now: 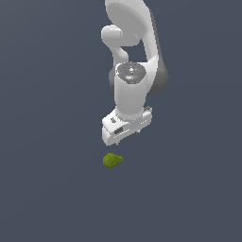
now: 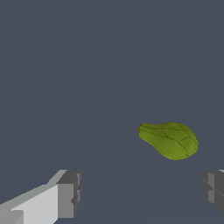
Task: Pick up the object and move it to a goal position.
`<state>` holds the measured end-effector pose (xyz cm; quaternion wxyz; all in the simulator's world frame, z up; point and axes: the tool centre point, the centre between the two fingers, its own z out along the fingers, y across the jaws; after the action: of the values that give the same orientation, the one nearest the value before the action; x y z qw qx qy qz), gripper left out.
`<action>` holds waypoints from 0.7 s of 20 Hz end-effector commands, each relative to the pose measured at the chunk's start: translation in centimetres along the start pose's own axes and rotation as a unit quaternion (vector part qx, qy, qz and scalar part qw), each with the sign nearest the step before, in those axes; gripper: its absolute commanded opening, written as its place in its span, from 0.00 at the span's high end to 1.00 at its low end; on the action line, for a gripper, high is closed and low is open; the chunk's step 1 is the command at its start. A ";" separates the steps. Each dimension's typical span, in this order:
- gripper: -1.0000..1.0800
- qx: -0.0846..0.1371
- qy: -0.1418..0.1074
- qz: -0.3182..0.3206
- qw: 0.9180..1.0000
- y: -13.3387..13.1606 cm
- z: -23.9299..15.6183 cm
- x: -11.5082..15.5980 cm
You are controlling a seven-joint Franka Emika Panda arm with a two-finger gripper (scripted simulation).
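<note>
The object (image 1: 112,160) is a small lumpy olive-green blob lying on the dark grey floor. It also shows in the wrist view (image 2: 169,139), pear-shaped with a rough faceted surface. My white gripper (image 1: 124,134) hangs above and just behind it, pointing down, apart from it. In the wrist view the gripper (image 2: 142,194) is open and empty: one grey fingertip (image 2: 70,194) and the other (image 2: 213,188) stand far apart, and the object lies ahead of the gap, nearer the second fingertip.
The white arm (image 1: 132,56) rises behind the gripper toward the top of the exterior view. The floor (image 1: 47,142) is a plain dark grey surface with no other objects or edges in view.
</note>
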<state>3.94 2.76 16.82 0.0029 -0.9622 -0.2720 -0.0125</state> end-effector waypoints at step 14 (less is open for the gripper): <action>0.04 0.000 -0.008 -0.196 0.981 3.5 3.3 0.5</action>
<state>6.07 0.37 13.90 -0.0015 -0.8991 -0.4377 -0.0058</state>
